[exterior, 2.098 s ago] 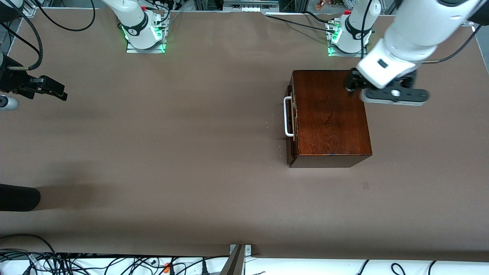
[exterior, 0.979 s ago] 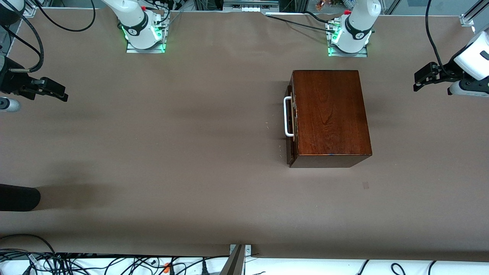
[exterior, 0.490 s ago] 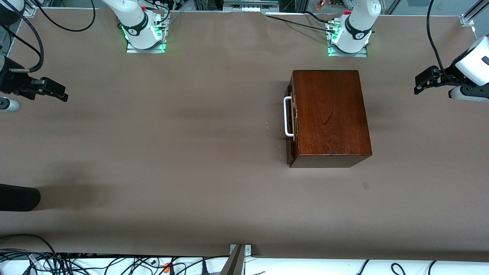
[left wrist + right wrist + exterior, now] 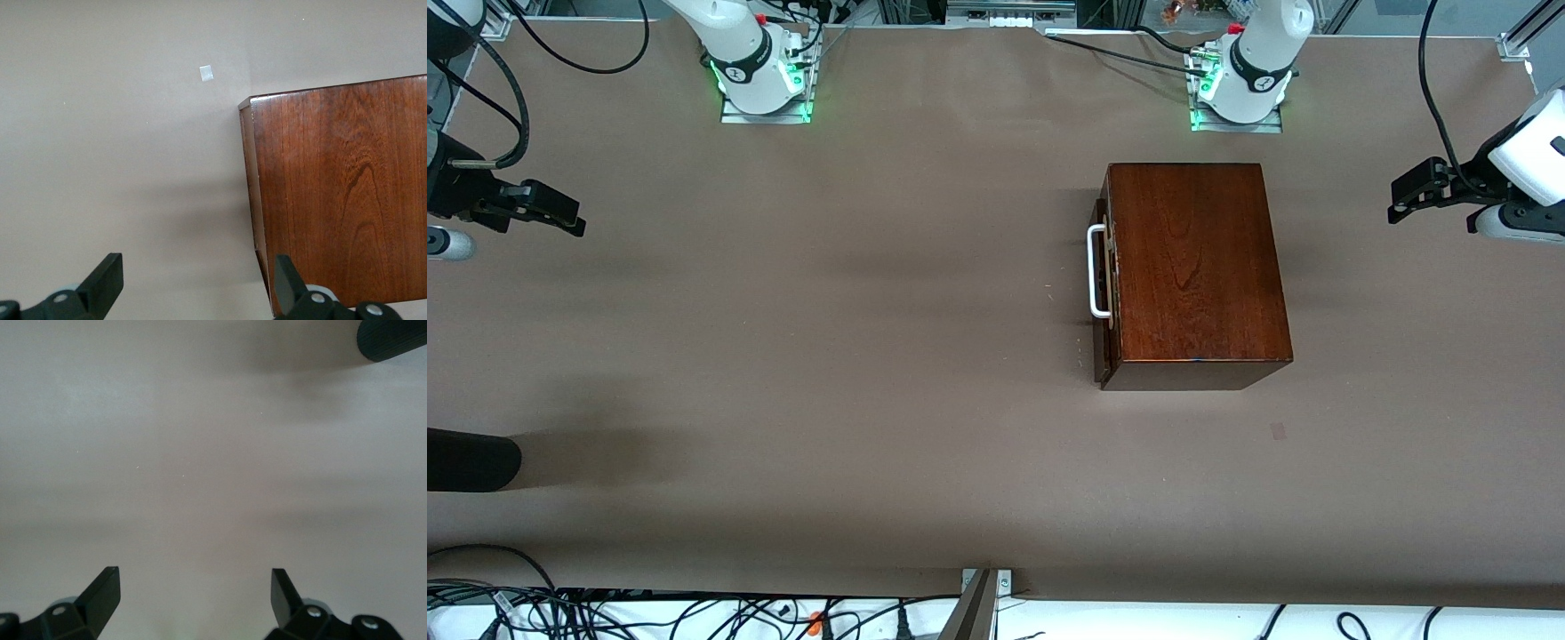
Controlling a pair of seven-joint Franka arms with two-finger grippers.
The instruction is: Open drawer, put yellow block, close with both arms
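The dark reddish-brown wooden box (image 4: pixel 1196 267) stands on the brown table toward the left arm's end. The drawer is pushed in; only its dark front with the white handle (image 4: pixel 1096 271) shows, facing the right arm's end. The yellow block is not in view. My left gripper (image 4: pixel 1396 197) is open and empty, up over the table at the left arm's end, apart from the box. The left wrist view shows the box top (image 4: pixel 340 193) beside the open left gripper (image 4: pixel 199 287). My right gripper (image 4: pixel 576 218) is open and empty over the right arm's end, shown over bare table (image 4: pixel 193 597).
A black cylindrical object (image 4: pixel 471 458) lies at the right arm's end, nearer the front camera; it also shows in the right wrist view (image 4: pixel 393 340). A small pale square mark (image 4: pixel 1278 431) is on the table near the box. Cables run along the near edge.
The left gripper has moved off the box's top corner out to the left arm's end of the table and now barely shifts. The right arm and the box have not moved.
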